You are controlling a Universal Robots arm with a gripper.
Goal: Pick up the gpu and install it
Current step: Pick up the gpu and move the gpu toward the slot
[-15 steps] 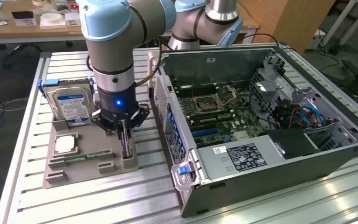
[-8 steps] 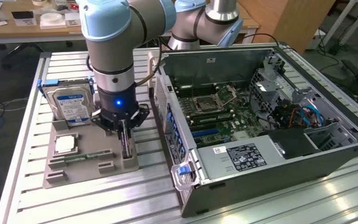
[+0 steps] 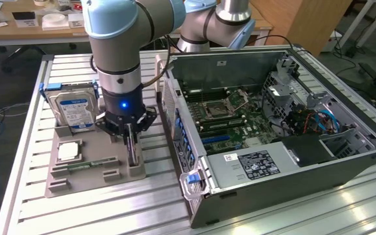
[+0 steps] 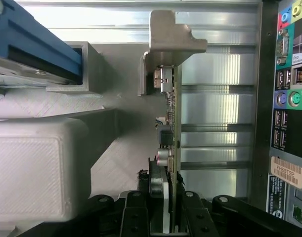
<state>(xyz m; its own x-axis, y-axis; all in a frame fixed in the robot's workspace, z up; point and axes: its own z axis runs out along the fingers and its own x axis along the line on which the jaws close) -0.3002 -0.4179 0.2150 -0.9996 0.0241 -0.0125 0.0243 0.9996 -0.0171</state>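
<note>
Down on the slatted metal table (image 3: 77, 215), the arm reaches straight down over a tan parts holder (image 3: 96, 181) that sits toward the exterior view's left, just beside an open computer case (image 3: 293, 186). Its gripper (image 3: 129, 142) is pinching the graphics card (image 3: 133, 159), which stands upright on its long edge in a slot at the side of the holder nearest the case. From the wrist camera the card (image 4: 174, 118) is seen edge-on as a thin strip with small parts sticking out of one face, and its silver end bracket (image 4: 173, 37) is at the end away from the gripper (image 4: 169, 207). One of the black fingers (image 4: 155, 190) lies against one face and its partner against the other, so the card is squeezed between them. Whether its lower edge is seated in the slot or just clear of it cannot be told. A hard drive (image 3: 74, 110) with a blue and white label stands in the far part of the holder, well apart from the card. A square chip (image 3: 68, 152) lies flat near the holder's left edge, with a narrow green memory stick (image 3: 91, 165) just beside it. The case lies on its side with the motherboard (image 3: 224, 117) facing up, and its rear panel of ports (image 4: 289, 98) shows in the wrist view, near the card and apart from it.
</note>
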